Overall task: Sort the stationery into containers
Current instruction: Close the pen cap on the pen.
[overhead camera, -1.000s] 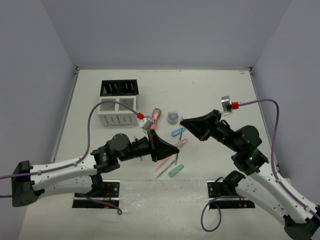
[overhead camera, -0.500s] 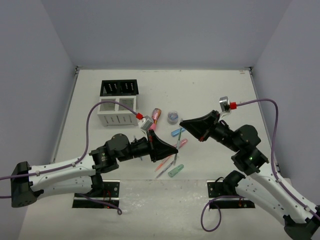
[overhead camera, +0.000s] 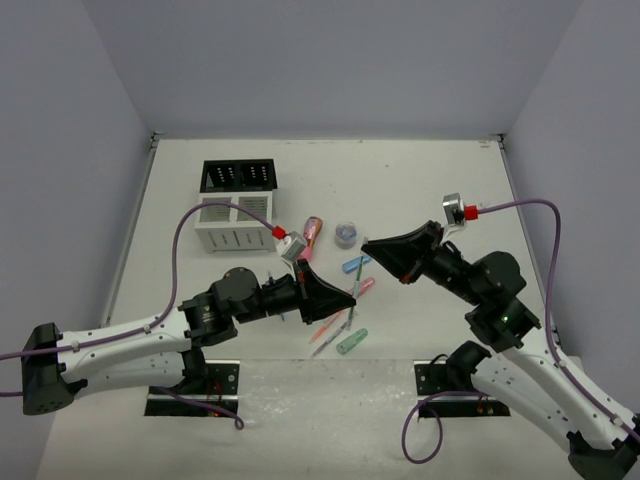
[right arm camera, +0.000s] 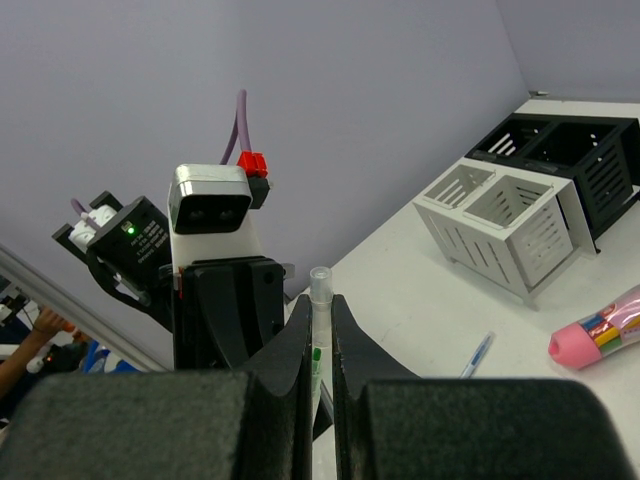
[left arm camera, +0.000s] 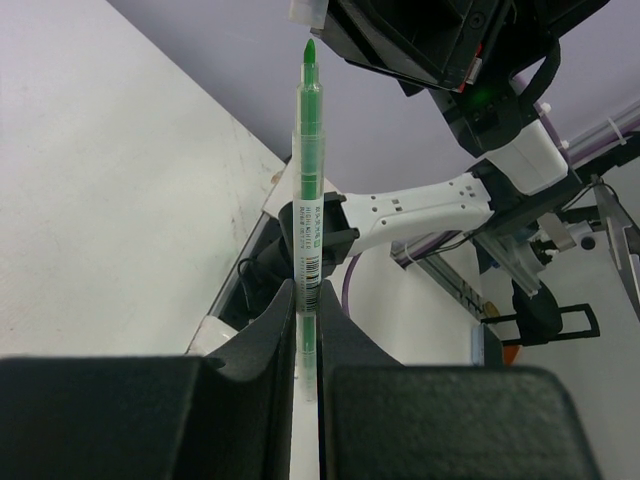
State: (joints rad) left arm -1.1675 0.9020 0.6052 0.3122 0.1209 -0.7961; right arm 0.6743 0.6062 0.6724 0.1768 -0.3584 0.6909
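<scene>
My left gripper (overhead camera: 351,298) is shut on a green pen (left arm camera: 308,180) with a clear barrel; its bare tip points up at my right gripper (overhead camera: 365,244). My right gripper (right arm camera: 320,312) is shut on the pen's clear cap (right arm camera: 320,285), whose mouth (left arm camera: 307,10) sits just at the pen tip. Both hang above the loose stationery: a blue capsule (overhead camera: 356,265), a pink capsule (overhead camera: 364,286), a green capsule (overhead camera: 351,342), an orange pen (overhead camera: 325,327), a pink patterned tube (overhead camera: 314,230) and a grey-blue roll (overhead camera: 346,234). The organiser's black rack (overhead camera: 238,176) and white box (overhead camera: 232,225) stand at the far left.
In the right wrist view the white slatted box (right arm camera: 510,225), the black rack (right arm camera: 570,150), the pink tube (right arm camera: 600,335) and a blue pen (right arm camera: 478,355) lie on the table. Grey walls close the table at the back and sides.
My right gripper has stayed almost still with the cap. My left gripper holds the green pen almost still.
</scene>
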